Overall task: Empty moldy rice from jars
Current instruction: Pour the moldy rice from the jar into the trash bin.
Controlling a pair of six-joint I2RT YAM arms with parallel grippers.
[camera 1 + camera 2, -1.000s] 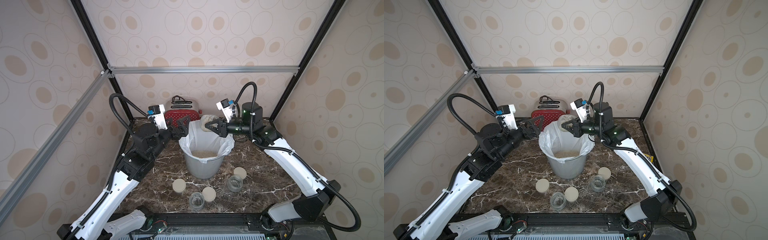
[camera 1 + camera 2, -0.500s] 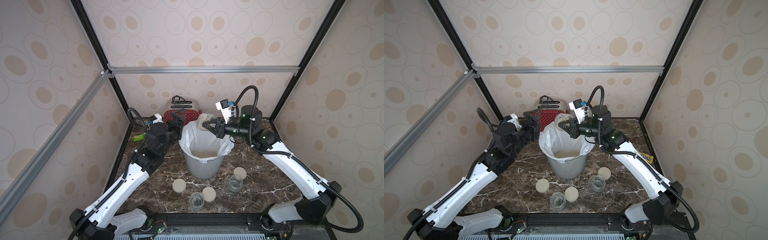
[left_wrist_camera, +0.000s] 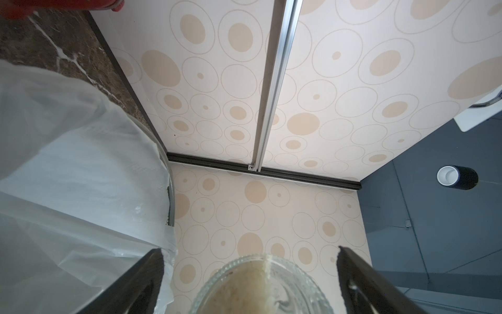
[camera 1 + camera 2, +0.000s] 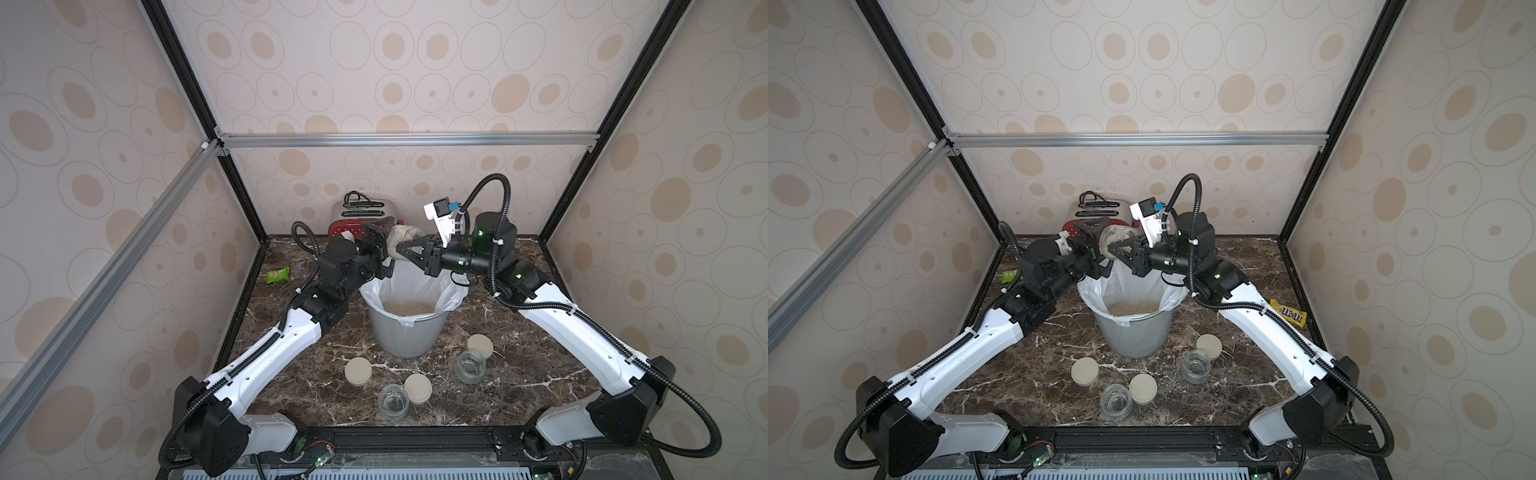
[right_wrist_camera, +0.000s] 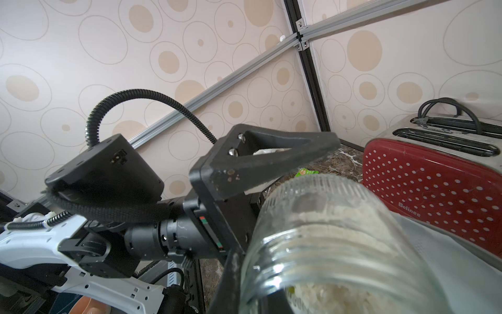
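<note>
- Near side of the bin [image 4: 405, 338]: 2 empty jars [image 4: 393, 402] stand upright, with 3 cream lids [image 4: 358, 371] loose beside them. Judged: 2 of 3 jars done.
- Inside the bin: the white liner [image 4: 452, 293] is folded over the rim, and a pale layer of rice [image 4: 406, 308] covers the bottom.
- Above the bin's far rim: jar 3 [image 4: 402, 238], lid off, lies roughly on its side and is part full. In the right wrist view the grains bank along its lower wall.
- Right gripper [image 4: 409, 250]: fingers pinched together at the mouth end of jar 3. The exact contact is hidden by the glass, but this gripper alone carries the jar.
- Left gripper [image 4: 384, 246]: fingers wide apart, straddling the base of jar 3. The left wrist view shows a gap to the glass on both sides.
- Step in hand (judged): pour out jar 3.
  - Close the left fingers squarely on the base before any tilt, because a pinch at the mouth is a thin hold on smooth glass.
  - Bring the mouth in toward the bin's centre first. Over the far rim, grains could fall behind the bin or onto the liner fold.
  - Then lift the base slowly so the mouth dips, and hold until the banked grains slide free.
- Beyond the bin: a red polka-dot toaster [image 4: 365, 210] sits close behind jar 3. Keep the tilt clear of it.
</note>
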